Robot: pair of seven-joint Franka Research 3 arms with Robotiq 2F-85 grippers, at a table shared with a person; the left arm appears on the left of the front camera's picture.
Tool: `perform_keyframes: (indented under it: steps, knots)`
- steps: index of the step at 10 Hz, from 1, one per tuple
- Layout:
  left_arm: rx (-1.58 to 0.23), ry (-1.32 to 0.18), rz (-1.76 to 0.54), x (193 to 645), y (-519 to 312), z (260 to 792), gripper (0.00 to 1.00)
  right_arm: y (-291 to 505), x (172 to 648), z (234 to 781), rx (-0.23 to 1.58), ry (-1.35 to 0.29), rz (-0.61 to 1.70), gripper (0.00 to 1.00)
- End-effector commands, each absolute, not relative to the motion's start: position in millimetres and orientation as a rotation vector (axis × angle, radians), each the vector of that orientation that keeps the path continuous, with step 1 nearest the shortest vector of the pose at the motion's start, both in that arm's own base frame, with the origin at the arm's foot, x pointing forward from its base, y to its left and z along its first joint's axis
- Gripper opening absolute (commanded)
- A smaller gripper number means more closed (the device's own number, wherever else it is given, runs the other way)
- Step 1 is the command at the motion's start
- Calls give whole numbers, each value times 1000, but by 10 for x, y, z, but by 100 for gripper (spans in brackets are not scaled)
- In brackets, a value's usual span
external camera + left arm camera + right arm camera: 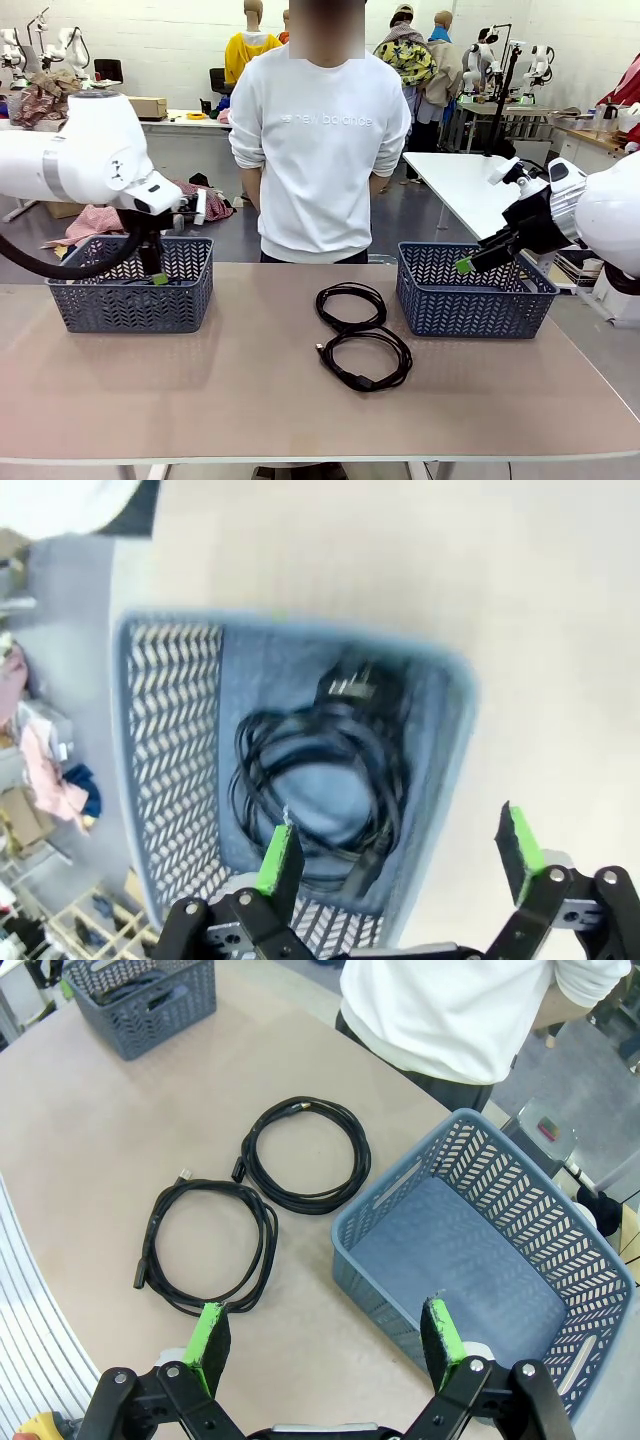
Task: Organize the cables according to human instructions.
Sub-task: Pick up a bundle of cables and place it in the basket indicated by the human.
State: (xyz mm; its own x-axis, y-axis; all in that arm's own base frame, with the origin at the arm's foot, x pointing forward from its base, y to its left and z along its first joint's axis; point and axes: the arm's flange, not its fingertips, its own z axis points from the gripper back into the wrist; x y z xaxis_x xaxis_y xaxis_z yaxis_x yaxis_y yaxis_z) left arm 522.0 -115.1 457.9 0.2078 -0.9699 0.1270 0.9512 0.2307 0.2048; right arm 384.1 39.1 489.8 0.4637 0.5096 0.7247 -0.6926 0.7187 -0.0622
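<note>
Two black coiled cables lie mid-table: one [350, 305] [305, 1155] farther back, one [368, 357] [205, 1245] nearer me. More coiled black cable [320, 780] with a plug end lies in the left blue basket [130, 305] [165, 730]; I cannot tell whether it is one cord or two. My left gripper [155, 275] [400, 848] hangs open and empty just above that basket. Open and empty too, my right gripper [465, 265] [325, 1332] hovers over the near left rim of the empty right blue basket [470, 310] [470, 1270].
A person in a white sweatshirt [320, 140] stands at the far edge between the baskets, hands behind the back. The left basket [150, 1020] sits at the far corner in the right wrist view. Bare tabletop [200, 390] stretches in front of both baskets.
</note>
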Motion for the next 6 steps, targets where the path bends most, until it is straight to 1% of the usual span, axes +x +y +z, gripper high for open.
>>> perform_keyframes:
  steps: [1, 3, 6]
  knots:
    - [41, -317, -1347, 4926, -1395, 4533, 100, 387, 3846, 4893, 267, -799, 744, 100]
    - [-24, -363, -1385, 4711, -1653, 4459, 100, 387, 3846, 4893, 267, -799, 744, 100]
    - [-126, -418, -1413, 4503, -1893, 4338, 100, 387, 3846, 4893, 267, -799, 744, 100]
